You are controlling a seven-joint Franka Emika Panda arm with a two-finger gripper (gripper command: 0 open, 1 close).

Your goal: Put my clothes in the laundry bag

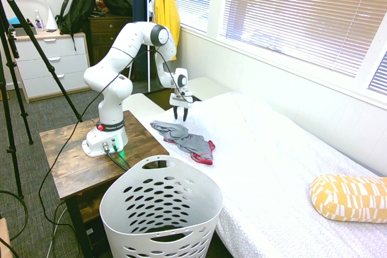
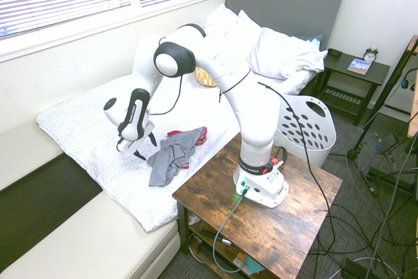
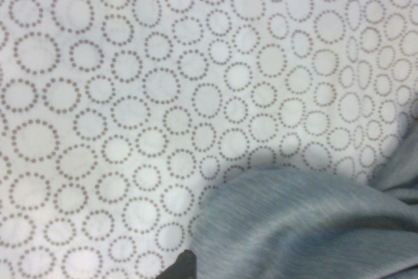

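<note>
On the bed, in the first exterior view, the crumpled grey garment with red trim stretches from just beside the parted, empty gripper toward the white laundry basket. In the second, it lies on the robot-base side of the jaws.

"FRANKA" reads in pale letters on the dark band round the foot of the white arm; the rest of that line is too small to tell. Lettering on the arm's black link cover, the book's cover and the clock's dial is too small to read.
</note>
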